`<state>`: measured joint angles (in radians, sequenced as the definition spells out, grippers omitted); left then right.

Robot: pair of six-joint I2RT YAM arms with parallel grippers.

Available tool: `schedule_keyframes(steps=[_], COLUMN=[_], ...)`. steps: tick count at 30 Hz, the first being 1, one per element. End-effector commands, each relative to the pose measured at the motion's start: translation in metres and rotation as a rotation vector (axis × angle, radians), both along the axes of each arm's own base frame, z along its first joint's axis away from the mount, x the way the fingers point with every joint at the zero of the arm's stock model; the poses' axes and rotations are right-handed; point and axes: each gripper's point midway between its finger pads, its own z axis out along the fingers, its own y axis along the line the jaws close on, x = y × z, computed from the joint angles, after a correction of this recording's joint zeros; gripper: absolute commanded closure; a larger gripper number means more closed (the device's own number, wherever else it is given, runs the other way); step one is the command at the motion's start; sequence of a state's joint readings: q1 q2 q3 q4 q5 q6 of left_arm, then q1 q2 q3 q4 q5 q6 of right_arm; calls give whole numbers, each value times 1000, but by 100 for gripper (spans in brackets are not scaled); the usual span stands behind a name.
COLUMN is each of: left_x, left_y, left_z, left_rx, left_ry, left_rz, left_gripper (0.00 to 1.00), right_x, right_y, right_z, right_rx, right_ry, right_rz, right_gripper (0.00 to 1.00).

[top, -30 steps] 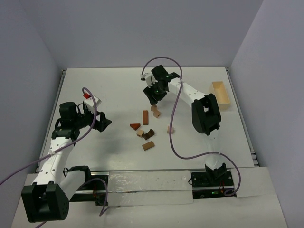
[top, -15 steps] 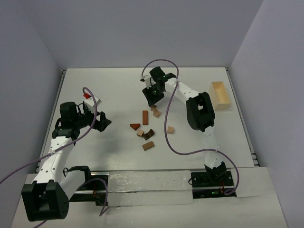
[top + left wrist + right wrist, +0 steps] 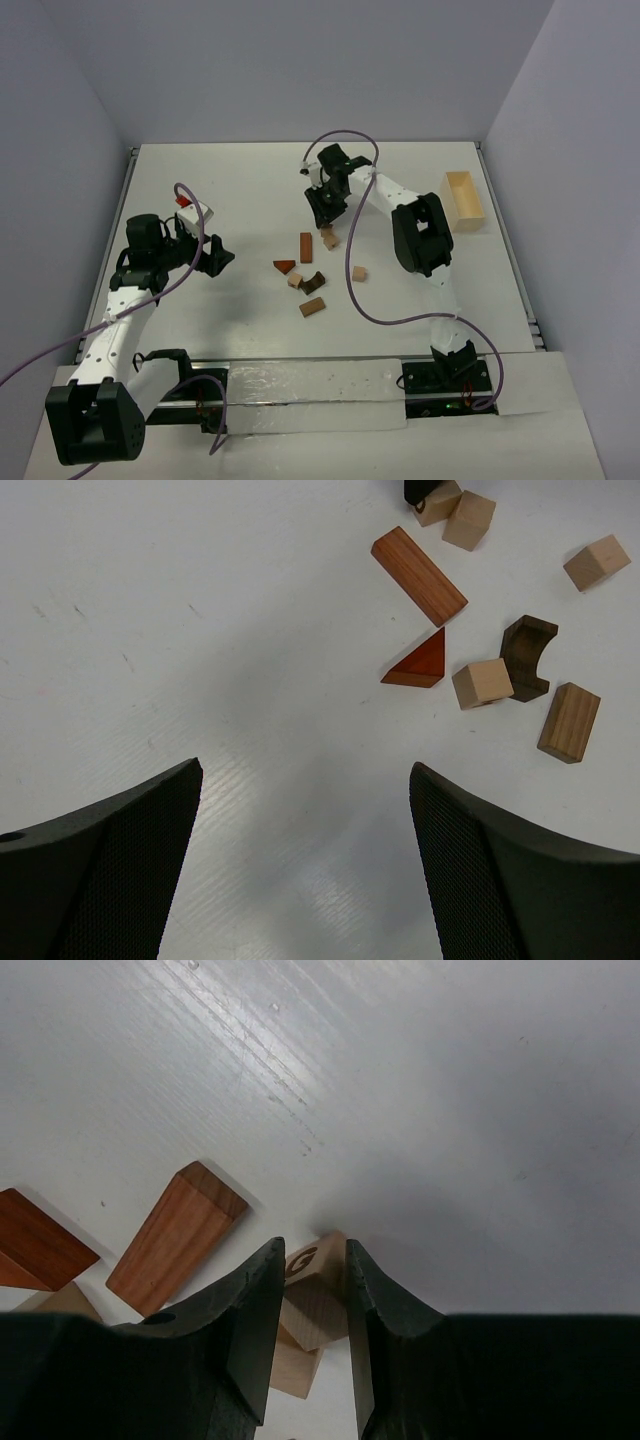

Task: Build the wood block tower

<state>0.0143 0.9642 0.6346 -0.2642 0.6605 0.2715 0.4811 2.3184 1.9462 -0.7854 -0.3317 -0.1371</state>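
The wood blocks lie loose on the white table. They are a reddish bar (image 3: 306, 246), a red-brown wedge (image 3: 285, 266), a dark arch (image 3: 312, 283), a tan bar (image 3: 312, 307) and tan cubes (image 3: 359, 273). My right gripper (image 3: 325, 208) is low at the back of the group. Its jaws (image 3: 315, 1260) press both sides of a tan cube marked G (image 3: 318, 1285), with a second tan cube (image 3: 295, 1368) just in front of it. My left gripper (image 3: 305, 780) is open and empty, left of the blocks.
A pale wooden open box (image 3: 463, 199) stands at the back right. The left wrist view shows the bar (image 3: 420, 576), wedge (image 3: 420, 662), arch (image 3: 528, 655) and tan bar (image 3: 570, 722) ahead and to the right. The right arm's cable loops over the blocks.
My right gripper has come down and forward onto the two tan cubes at the back of the group. The left arm has not moved.
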Motion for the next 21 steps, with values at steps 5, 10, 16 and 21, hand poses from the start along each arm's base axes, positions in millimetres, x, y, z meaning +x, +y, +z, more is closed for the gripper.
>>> schedule_keyframes(steps=[5, 10, 16, 21], left_x=[8, 7, 7, 8], left_y=[-2, -2, -2, -2], left_z=[13, 13, 15, 15], left_rx=[-1, 1, -9, -9], left_ry=[-60, -61, -64, -63], left_rz=[-7, -8, -6, -4], left_gripper=[10, 10, 10, 10], right_x=[-19, -28, -37, -40], right_y=[-5, -11, -18, -17], right_z=[-6, -8, -2, 7], right_rx=[41, 28, 23, 38], right_ry=[128, 142, 132, 125], right_rz=[-83, -77, -50, -37], right_gripper=[63, 64, 64, 61])
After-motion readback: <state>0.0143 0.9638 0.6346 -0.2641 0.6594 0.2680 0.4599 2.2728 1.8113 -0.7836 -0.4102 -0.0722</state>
